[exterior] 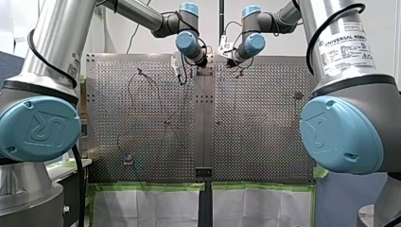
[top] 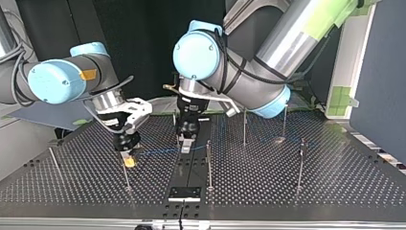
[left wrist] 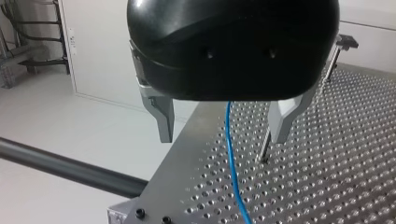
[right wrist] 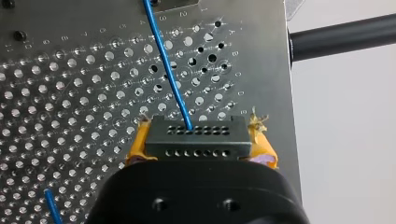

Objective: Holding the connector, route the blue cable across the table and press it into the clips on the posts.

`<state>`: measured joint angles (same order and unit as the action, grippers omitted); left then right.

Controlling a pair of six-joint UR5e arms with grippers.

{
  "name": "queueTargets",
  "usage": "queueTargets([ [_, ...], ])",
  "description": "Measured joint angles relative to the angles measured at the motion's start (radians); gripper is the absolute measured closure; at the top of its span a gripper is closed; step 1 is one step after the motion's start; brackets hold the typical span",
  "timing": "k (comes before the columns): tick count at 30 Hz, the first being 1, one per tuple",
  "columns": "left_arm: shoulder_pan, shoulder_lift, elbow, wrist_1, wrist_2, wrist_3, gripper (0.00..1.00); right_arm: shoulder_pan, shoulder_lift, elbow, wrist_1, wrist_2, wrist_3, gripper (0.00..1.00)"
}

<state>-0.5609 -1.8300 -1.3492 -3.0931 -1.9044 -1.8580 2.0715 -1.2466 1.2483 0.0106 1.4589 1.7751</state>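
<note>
Yellow pads of my right gripper (right wrist: pixel 196 142) are clamped on both ends of the dark grey connector (right wrist: pixel 196 135). The gripper points straight down at the perforated table (right wrist: pixel 70 93). It sits left of centre in the top view, low over the table.

Blue cable (right wrist: pixel 166 65): leaves the connector's face and runs ahead of the gripper over the holes.

Left gripper (left wrist: pixel 223 123): black body, metal fingers (left wrist: pixel 161 119) well apart. The cable passes loose between them and touches neither. It stands at the top view's centre, upright over the plain middle strip.

Post (left wrist: pixel 265 148): thin, upright, just beside one finger of the left gripper.

Other posts (top: pixel 209 163): spread across the table, several right of centre in the top view, apart from both grippers.

Black plate (top: pixel 184 193): lower centre of the top view, flat on the strip.
</note>
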Motion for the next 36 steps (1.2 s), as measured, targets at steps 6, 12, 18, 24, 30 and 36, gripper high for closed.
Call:
queueTargets([
  [6,0.015,-0.036,0.040,0.021,0.005,-0.003,0.00,-0.001,0.000,0.000,-0.001,0.000,0.000,1.00],
  [12,0.032,-0.045,0.047,0.028,0.020,-0.008,0.00,-0.001,0.000,0.000,-0.001,0.000,0.000,1.00],
  [18,0.043,-0.083,0.072,0.021,0.033,-0.010,0.00,-0.001,0.000,0.000,-0.002,0.000,0.000,1.00],
  [24,0.051,-0.109,0.112,0.010,0.022,-0.015,0.00,-0.001,0.000,0.000,-0.003,0.000,0.001,1.00],
  [30,0.045,-0.110,0.124,0.003,-0.017,-0.016,0.18,-0.001,0.000,0.000,-0.003,0.000,0.001,1.00],
  [36,0.037,-0.111,0.124,0.001,-0.028,-0.017,0.80,-0.001,0.000,0.000,-0.003,0.000,0.000,1.00],
])
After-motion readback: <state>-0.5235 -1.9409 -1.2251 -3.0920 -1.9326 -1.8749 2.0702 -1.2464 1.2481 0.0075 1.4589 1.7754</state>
